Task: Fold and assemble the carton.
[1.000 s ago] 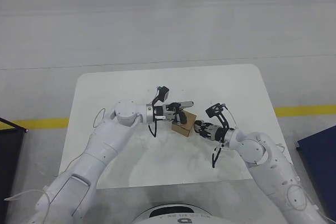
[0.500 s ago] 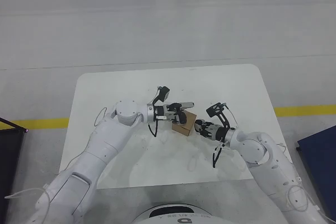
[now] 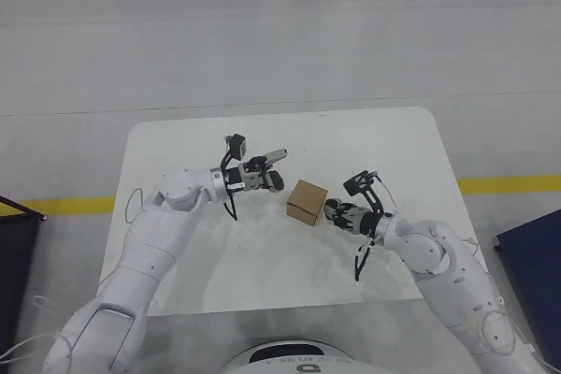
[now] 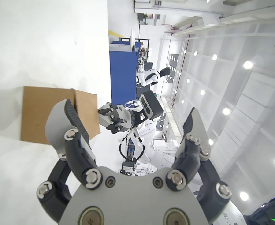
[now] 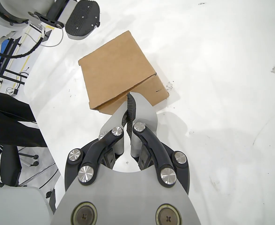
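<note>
Carton sits closed near the middle of the white table in the top view. It is turned skew to the table's edges and is squarish, with no clear long axis. The right gripper touches one side, while the left gripper hangs near the opposite side, apart from it.

In the left wrist view the left gripper's fingers stand wide apart, with the carton ahead beyond one pad.

In the right wrist view the right gripper's fingers are pressed together, tips against the carton's flap seam. The right arm is judged nearer for any next press.
</note>
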You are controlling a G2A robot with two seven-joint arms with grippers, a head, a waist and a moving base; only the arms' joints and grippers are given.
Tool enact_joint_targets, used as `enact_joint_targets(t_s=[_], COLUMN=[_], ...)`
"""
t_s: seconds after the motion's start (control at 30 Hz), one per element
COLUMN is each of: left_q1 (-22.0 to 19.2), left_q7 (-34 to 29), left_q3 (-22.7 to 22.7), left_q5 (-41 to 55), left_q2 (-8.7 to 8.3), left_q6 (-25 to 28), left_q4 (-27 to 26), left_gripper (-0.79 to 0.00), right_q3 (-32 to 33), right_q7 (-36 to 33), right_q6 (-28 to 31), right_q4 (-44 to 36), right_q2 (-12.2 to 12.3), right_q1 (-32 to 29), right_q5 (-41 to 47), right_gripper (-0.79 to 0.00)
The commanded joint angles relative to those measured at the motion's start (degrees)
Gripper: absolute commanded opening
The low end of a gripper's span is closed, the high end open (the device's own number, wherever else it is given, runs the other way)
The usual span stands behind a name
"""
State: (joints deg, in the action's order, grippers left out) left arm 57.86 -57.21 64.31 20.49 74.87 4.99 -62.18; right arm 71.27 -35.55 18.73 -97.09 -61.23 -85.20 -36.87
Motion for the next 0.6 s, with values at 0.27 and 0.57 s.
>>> enact_joint_targets(t_s=[0.27,0.57], left_q1=[2.28,0.49], left_q7=[0.54,0.42], left_q3=[-1.57,-3.72], left_q5=[-0.05,0.92], left_q2=[-0.10,0.51], left_q6=[-1.92,-1.09], left_q4=[-1.45,0.71], left_gripper=[0.000,0.000], right_q3=[-0.83,0.32], right_q7=[-0.17,0.37], right_q6=[-0.23,-0.65], right_q4=[0.25,-0.29], right_q2=[-0.03,0.24], right_q1=[0.68,-0.06], right_q5=[-0.18,-0.41], right_gripper=[-0.785,-0.785])
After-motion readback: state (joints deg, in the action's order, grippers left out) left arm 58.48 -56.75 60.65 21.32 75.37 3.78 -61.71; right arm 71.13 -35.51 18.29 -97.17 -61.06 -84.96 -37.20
